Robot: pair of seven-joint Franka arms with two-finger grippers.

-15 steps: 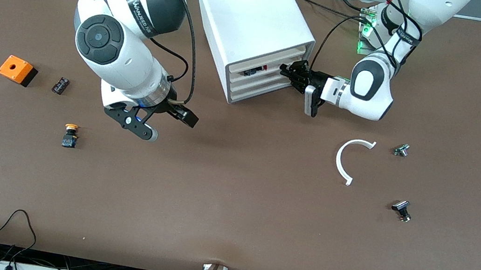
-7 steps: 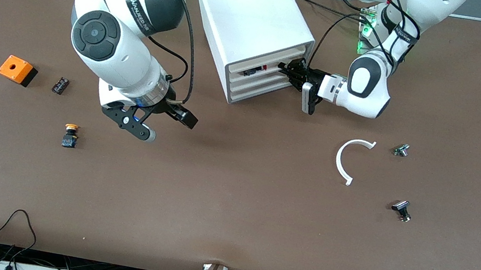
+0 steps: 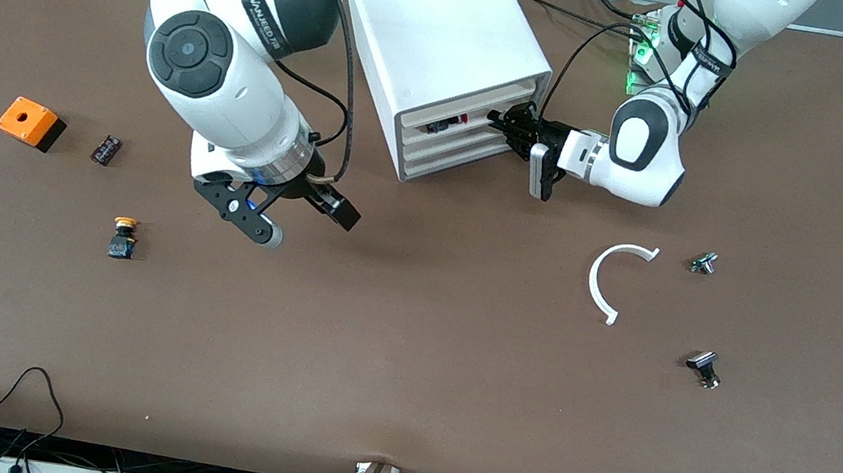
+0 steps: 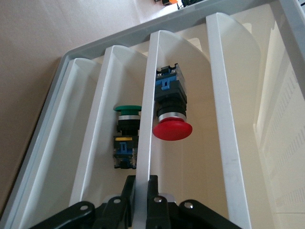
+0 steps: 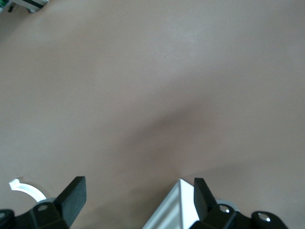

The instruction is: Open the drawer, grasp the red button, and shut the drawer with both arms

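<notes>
The white cabinet (image 3: 436,16) stands near the robots' bases. My left gripper (image 3: 514,126) is at its front, shut on the thin white lip of a drawer (image 4: 151,86); in the left wrist view the gripper (image 4: 140,182) has a finger (image 4: 127,183) on each face of that lip. The drawer (image 3: 488,118) is still fully in the cabinet. The red-capped button (image 4: 171,128) lies in it on its side and shows as a red spot in the gap (image 3: 463,119). My right gripper (image 3: 301,221) hangs open over bare table beside the cabinet, holding nothing (image 5: 138,196).
A green-capped button (image 4: 127,110) lies in the neighbouring drawer. Toward the right arm's end lie an orange box (image 3: 30,122), a small black part (image 3: 106,148) and a yellow-capped button (image 3: 124,236). A white curved strip (image 3: 603,283) and two small parts (image 3: 704,262) (image 3: 704,367) lie toward the left arm's end.
The left gripper closed on the drawer lip. The right arm shifted sideways toward the cabinet, its gripper still open.
</notes>
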